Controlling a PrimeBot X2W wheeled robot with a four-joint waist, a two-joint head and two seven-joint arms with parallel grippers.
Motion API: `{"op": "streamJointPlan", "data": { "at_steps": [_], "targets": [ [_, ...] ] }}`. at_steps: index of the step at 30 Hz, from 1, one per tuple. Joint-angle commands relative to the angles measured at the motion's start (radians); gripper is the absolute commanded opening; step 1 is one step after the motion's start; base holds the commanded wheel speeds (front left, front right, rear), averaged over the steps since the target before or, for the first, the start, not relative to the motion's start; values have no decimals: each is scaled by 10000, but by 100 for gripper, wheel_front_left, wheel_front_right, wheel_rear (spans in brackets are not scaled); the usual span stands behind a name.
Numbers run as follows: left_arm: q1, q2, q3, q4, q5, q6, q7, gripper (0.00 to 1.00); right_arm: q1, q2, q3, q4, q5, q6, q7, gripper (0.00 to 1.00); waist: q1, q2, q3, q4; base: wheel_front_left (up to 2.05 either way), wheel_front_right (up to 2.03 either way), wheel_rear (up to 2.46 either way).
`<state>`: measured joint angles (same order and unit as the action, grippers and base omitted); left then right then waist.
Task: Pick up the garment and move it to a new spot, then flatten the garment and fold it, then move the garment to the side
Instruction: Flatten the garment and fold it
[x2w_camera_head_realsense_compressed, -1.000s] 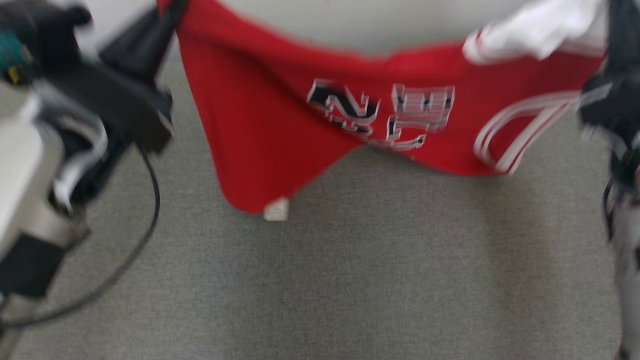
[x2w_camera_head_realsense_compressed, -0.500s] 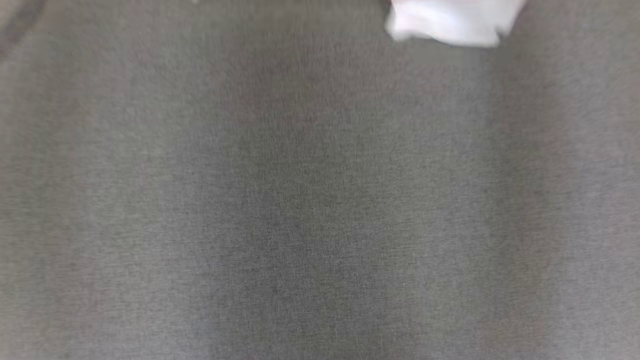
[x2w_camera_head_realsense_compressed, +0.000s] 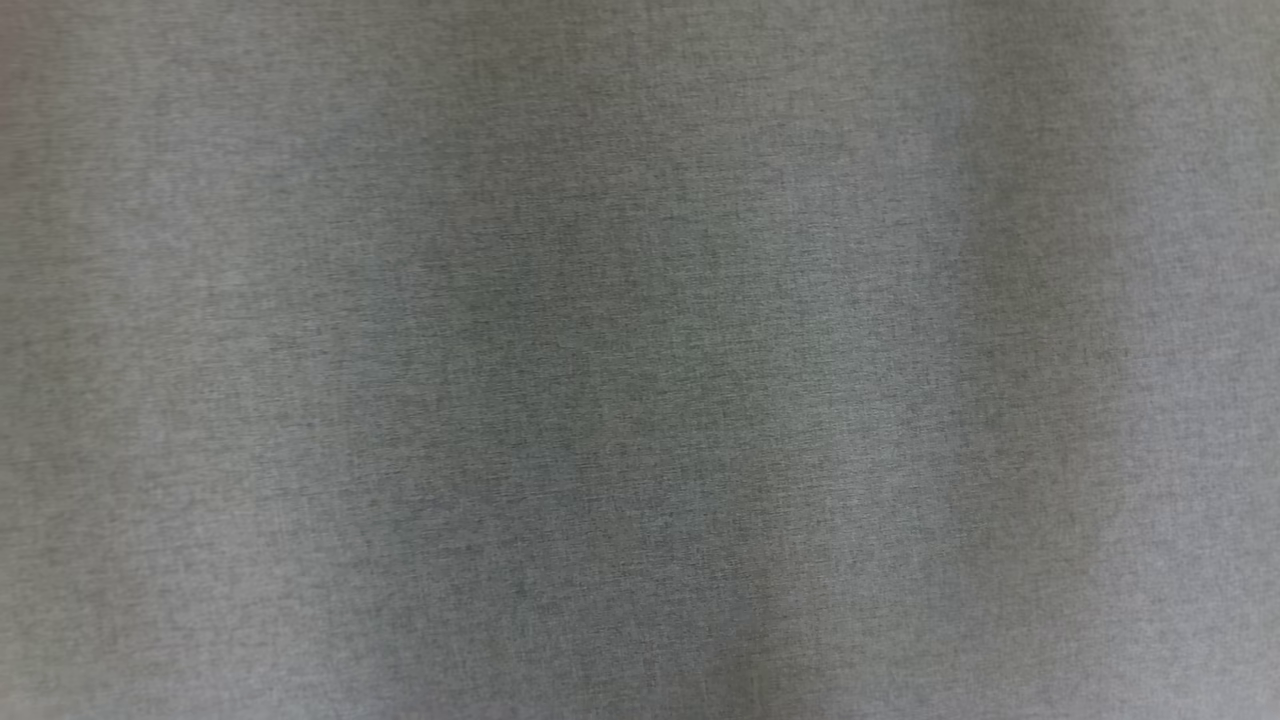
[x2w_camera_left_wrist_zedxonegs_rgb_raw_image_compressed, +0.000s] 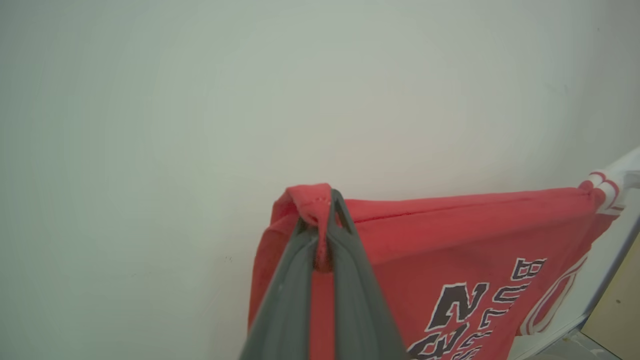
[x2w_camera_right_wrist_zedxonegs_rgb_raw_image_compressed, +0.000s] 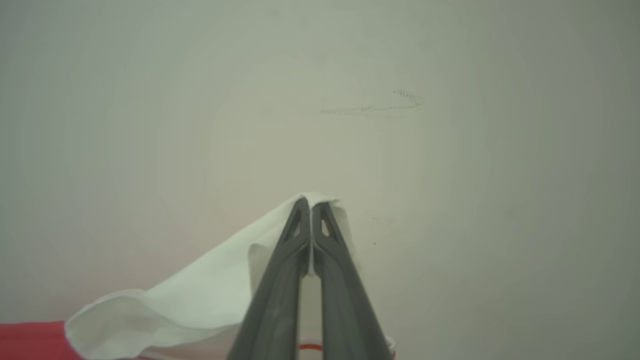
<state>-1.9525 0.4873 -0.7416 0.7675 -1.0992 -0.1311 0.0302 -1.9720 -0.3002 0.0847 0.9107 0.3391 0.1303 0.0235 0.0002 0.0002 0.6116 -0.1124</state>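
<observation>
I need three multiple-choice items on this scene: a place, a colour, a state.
1. Where do the jaws of the left gripper hold the garment?
A. an upper corner
B. the lower hem
C. the middle

2. Which colour is the fabric in the jaws of the right gripper?
A. red
B. white
C. black

3. How do the left jaws stand?
A. wide open
B. shut on nothing
C. shut on fabric

Answers:
1 A: red cloth bunches there, where the top edge begins.
2 B: a white fold is pinched.
3 C: red cloth sits between them.
</observation>
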Motion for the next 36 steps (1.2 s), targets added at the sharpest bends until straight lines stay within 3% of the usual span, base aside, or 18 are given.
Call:
{"op": "streamJointPlan", "data": {
  "at_steps": [1, 11, 17, 23, 26, 31, 36],
  "targets": [
    [-192, -40, -59, 112, -165, 21, -72, 0, -272, 64, 101, 131, -61, 4, -148, 0, -2, -2, 95, -95, 0, 0, 0],
    [380, -101, -1115, 219, -702, 19, -746, 0, 170, -216, 1239, 625, 872, 4, -923, 0, -2, -2, -33, -88, 0, 0, 0],
    [1653, -99, -1433, 89, -1151, 19, -1537, 0, 1828, -631, 1979, -186, 2160, 4, -1379, 0, -2, -2, -686, -50, 0, 0, 0],
    [4043, 281, -1507, -778, -1661, 21, -2383, 0, 4659, -1367, 2753, -1927, 3290, 4, -1535, 0, -2, -2, -1602, -96, 0, 0, 0],
    [5437, 556, -1605, -1511, -1807, 138, -2590, 0, 6470, -1918, 2664, -3113, 3707, 4, -1694, 0, -2, -2, -2062, -52, 0, 0, 0],
    [7639, 1043, -1360, -2945, -2176, 645, -2870, 0, 9746, -2518, 1835, -5072, 3943, 4, -1563, 0, -2, -2, -2706, 57, 0, 0, 0],
    [9888, 1317, -942, -4632, -1925, 1415, -2959, 0, 13147, -2151, 407, -7009, 3669, 4, -1039, 0, -2, -2, -3177, 214, 0, 0, 0]
  ]
}}
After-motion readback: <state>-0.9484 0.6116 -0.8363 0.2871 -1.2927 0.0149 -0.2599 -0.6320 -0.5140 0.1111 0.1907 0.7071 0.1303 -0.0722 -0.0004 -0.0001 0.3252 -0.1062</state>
